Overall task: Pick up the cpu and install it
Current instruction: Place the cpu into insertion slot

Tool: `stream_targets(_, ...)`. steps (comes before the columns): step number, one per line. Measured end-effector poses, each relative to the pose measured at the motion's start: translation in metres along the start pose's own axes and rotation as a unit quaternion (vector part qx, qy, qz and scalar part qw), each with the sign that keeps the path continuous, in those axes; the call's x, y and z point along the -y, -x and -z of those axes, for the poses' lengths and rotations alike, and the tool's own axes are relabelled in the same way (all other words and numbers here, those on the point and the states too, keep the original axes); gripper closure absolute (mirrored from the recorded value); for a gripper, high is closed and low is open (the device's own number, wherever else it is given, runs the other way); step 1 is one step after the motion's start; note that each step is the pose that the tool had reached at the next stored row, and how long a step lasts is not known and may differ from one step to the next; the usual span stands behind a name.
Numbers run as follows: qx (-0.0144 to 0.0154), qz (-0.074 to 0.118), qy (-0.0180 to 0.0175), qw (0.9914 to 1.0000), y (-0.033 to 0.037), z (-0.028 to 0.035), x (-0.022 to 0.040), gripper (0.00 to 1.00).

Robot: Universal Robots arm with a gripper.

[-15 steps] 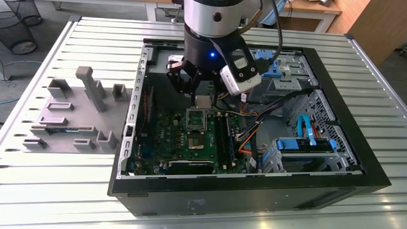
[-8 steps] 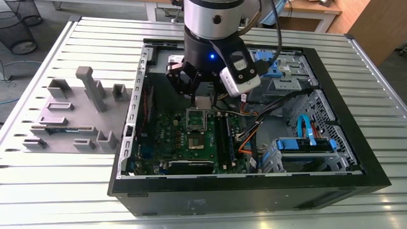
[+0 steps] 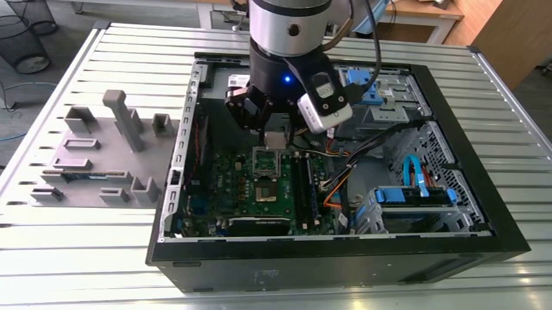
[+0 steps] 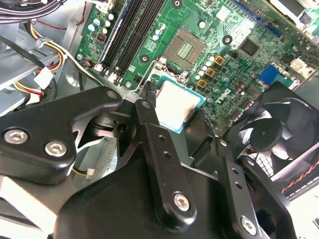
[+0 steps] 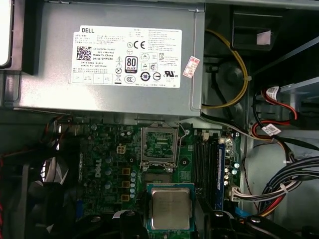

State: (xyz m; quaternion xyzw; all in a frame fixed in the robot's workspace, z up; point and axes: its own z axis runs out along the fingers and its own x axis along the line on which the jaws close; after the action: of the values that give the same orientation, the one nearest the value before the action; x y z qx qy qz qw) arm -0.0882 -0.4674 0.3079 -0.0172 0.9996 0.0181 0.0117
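1. Black gripper links crowded the second wrist view, fingers clamped on the edges of the cpu, which was held just above the green motherboard.
2. First wrist view added the open socket just beyond the cpu, with the grey power supply past that.
3. From the exterior view, the arm hung over an open computer case on a slatted table.
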Motion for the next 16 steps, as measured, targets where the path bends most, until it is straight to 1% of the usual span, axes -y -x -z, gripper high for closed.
stream_targets(16, 0.0, 0.0, 0.0, 1.0, -0.0001, -0.0058, 0.0002, 0.53)
